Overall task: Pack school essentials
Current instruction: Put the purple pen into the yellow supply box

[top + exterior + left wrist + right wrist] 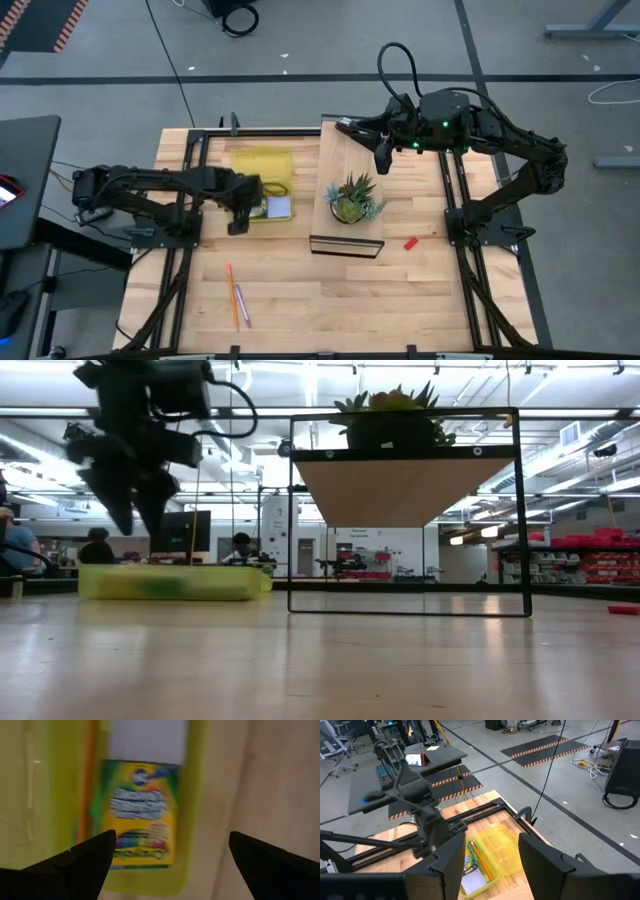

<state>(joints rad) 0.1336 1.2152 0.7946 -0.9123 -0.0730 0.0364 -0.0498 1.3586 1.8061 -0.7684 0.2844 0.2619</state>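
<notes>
My left tool hangs over the near edge of the yellow tray, fingers spread wide, nothing between them. In the left wrist view the crayon box lies flat in the tray, framed by my two fingers, with the pale blue pad just beyond it. An orange pencil runs along the box's side inside the tray. Two more pencils, orange and pink, lie on the desk well apart from the tray, toward the front. Red block sits on the desk right of the potted plant, which stands on a raised wooden shelf. My right tool is above the shelf's back part, open and empty
</notes>
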